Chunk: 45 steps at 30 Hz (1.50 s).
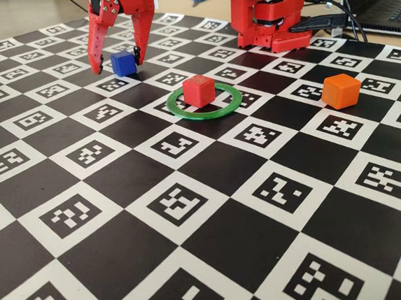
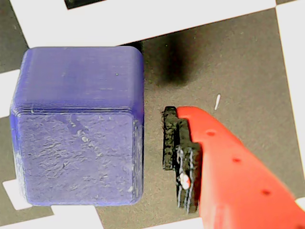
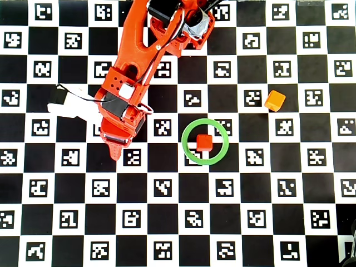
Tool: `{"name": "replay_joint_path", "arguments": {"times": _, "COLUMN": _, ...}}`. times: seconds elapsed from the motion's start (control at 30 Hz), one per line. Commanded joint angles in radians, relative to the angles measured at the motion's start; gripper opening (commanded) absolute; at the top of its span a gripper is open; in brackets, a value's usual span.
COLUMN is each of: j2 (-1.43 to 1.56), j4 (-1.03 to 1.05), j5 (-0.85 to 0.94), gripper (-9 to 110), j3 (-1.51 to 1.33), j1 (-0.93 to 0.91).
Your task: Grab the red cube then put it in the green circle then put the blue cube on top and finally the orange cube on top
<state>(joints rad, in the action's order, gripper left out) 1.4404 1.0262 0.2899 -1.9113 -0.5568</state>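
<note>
Fixed view: mid-board sits the red cube (image 1: pixel 199 90), inside the green circle (image 1: pixel 204 102), so the first step looks done and the blue cube (image 1: pixel 123 63) is next. The orange cube (image 1: pixel 341 90) waits well to the right. The gripper (image 1: pixel 118 64) straddles the blue cube, jaws spread.

Wrist view: the blue cube (image 2: pixel 78 126) lies just beside the padded finger (image 2: pixel 183 157), a gap between them. The next move calls for closing squarely, then lifting.

Overhead view: the arm hides the blue cube; the red cube (image 3: pixel 204 142) sits roughly centred in the circle (image 3: pixel 186 149).
</note>
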Motion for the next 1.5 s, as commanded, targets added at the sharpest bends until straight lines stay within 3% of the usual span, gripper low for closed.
{"name": "replay_joint_path", "arguments": {"times": 0.0, "j2": 0.012, "j4": -0.006, "j5": 0.005, "gripper": 32, "j3": 0.026, "j1": -0.018}}
{"name": "replay_joint_path", "arguments": {"times": 0.6, "j2": 0.025, "j4": -0.005, "j5": 0.025, "gripper": 12, "j3": 0.023, "j1": -0.005}}
{"name": "replay_joint_path", "arguments": {"times": 1.2, "j2": 0.041, "j4": -0.023, "j5": -0.014, "gripper": 8, "j3": 0.018, "j1": 0.003}}
{"name": "replay_joint_path", "arguments": {"times": 1.47, "j2": 0.069, "j4": 0.081, "j5": -0.097, "gripper": 7, "j3": 0.098, "j1": 0.011}}
